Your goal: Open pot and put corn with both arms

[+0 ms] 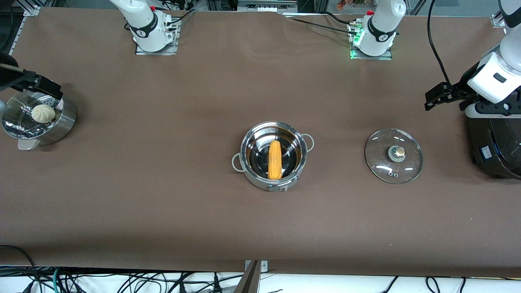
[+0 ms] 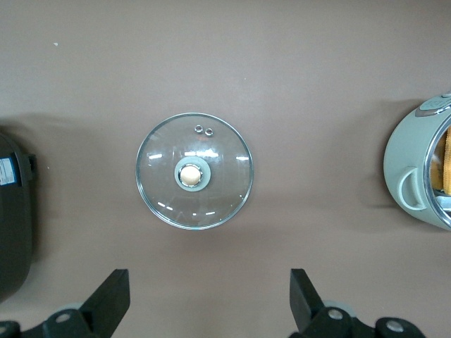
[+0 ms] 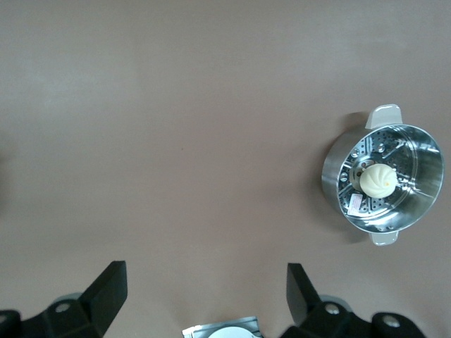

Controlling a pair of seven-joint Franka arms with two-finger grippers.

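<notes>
The steel pot stands uncovered at the middle of the table, and the yellow-orange corn lies inside it. Its glass lid with a tan knob lies flat on the table beside it, toward the left arm's end. My left gripper is open and empty, up in the air by the black cooker. In the left wrist view it shows the lid and the pot's edge. My right gripper is open and empty over the steamer bowl, and its wrist view shows bare table between the fingers.
A steel steamer bowl with a white bun stands at the right arm's end, also in the right wrist view. A large black cooker stands at the left arm's end.
</notes>
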